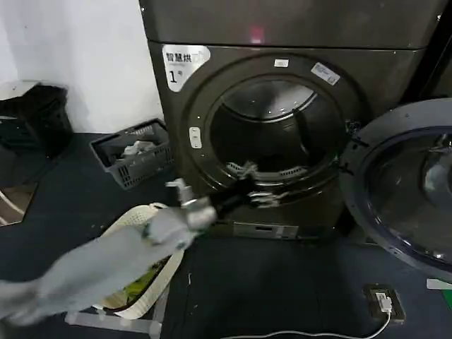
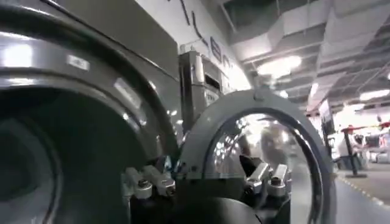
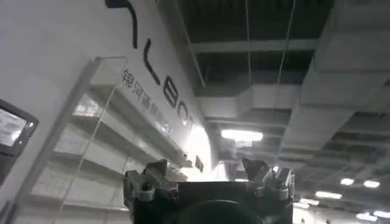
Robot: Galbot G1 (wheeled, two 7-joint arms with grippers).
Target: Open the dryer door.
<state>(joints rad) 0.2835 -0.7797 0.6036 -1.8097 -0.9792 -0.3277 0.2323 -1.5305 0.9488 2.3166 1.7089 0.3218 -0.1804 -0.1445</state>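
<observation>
From the head view, our left gripper [image 1: 253, 185] sits before the drum opening, fingers spread and empty; the dryer door [image 1: 406, 187] hangs swung wide to its right. Our left wrist view shows the door [image 2: 259, 140] just beyond the parted fingers [image 2: 144, 182]. Our right wrist view shows the right gripper [image 3: 207, 182] agape, holding nothing.

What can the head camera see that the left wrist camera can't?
Head camera alone: the grey basket of laundry by the wall, the white basket on the floor, and the cable.

Left wrist camera alone: the ceiling lights.

Both: the dryer door swung open, and the left gripper, open, by the drum opening.
</observation>
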